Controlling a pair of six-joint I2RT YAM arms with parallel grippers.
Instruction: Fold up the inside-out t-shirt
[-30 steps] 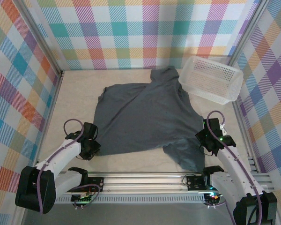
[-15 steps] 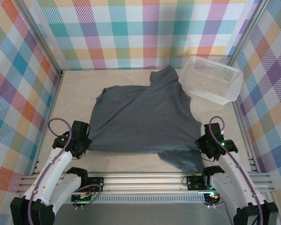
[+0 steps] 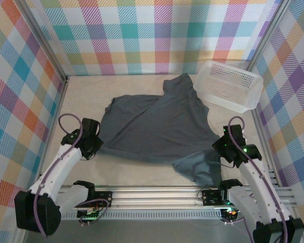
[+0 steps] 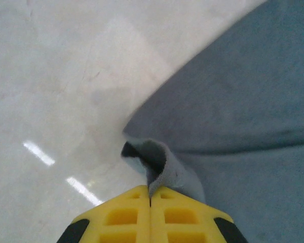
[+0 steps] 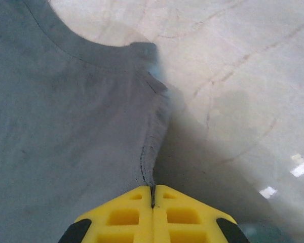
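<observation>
The inside-out t-shirt [image 3: 157,124] is dark slate-grey cloth spread over the middle of the table, rumpled, with one part reaching up toward the basket. My left gripper [image 3: 95,146] is shut on the t-shirt's near-left corner; in the left wrist view a curl of cloth [image 4: 164,164] rises from between the yellow fingers [image 4: 121,217]. My right gripper [image 3: 219,147] is shut on the t-shirt's right edge, where a stitched seam [image 5: 148,152] runs into the closed fingers [image 5: 185,217]. A flap of cloth [image 3: 200,169] hangs below it.
A white mesh basket [image 3: 227,85] stands at the back right, touching the t-shirt's upper part. Plaid walls [image 3: 142,35] close in the beige table [image 3: 81,96] on three sides. A metal rail [image 3: 157,195] runs along the near edge.
The left gripper closed on the t-shirt's near-left corner and lifted it back. The near hem moved away from the rail. The right gripper stayed shut and rose a little with the cloth.
</observation>
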